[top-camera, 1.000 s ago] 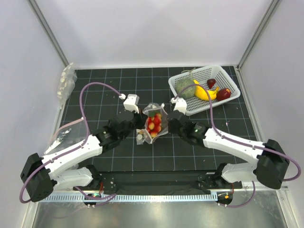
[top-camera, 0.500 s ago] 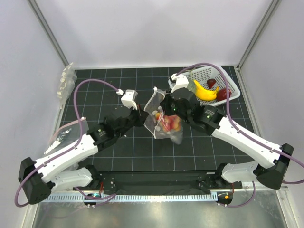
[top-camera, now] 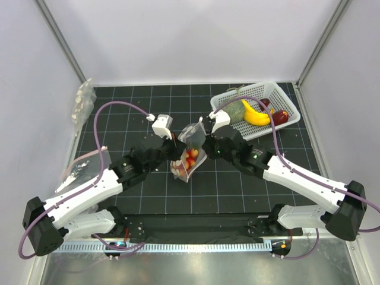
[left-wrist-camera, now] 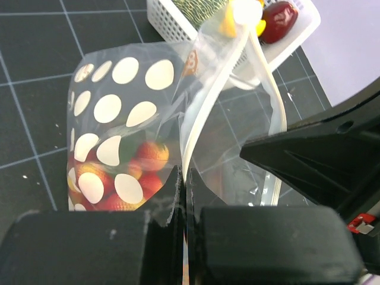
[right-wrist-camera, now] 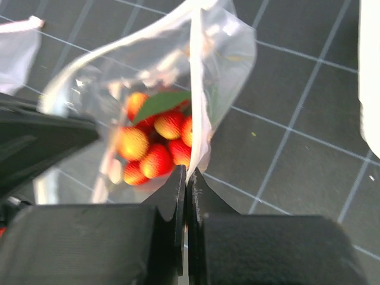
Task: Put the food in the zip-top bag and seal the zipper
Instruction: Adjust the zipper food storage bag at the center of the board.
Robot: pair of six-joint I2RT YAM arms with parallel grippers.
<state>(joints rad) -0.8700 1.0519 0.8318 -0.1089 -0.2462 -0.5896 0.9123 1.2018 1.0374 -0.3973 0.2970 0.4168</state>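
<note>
- Top view. The clear plastic zip-top bag printed with white round dots point(top-camera: 191, 138) hangs mid-table between my two arms, to the left of and nearer than the white plastic mesh basket point(top-camera: 279, 90). The food, a cluster of small red and yellow fruits point(top-camera: 190, 159), sits low inside the bag. My left gripper point(top-camera: 177, 148) meets the bag from the left and my right gripper point(top-camera: 205, 142) from the right. I cannot tell whether the bag's bottom rests on the black gridded mat point(top-camera: 148, 196). Judgement: loading is done and sealing is the step in hand.
- Left wrist view. Left gripper point(left-wrist-camera: 184, 185) has its jaws together, clamped on the bag's edge. The zipper, a thin pale press-seal strip point(left-wrist-camera: 209, 98), runs from my fingertips away to the far right. The fruits point(left-wrist-camera: 142, 163) lie left of the strip, behind the dots. Note: the pinch should sit squarely across the strip, not on the film below it.
- Right wrist view. Right gripper point(right-wrist-camera: 186, 177) likewise has its jaws together, nipping the bag's edge point(right-wrist-camera: 221, 56), with the fruits point(right-wrist-camera: 155, 153) just beyond my fingertips. Note: draw the mouth taut between both pinches, hold one end fixed, and run the other along the strip. Fruit should stay low, clear of the seal. Risk: slack film will wrinkle and leave a gap.
</note>
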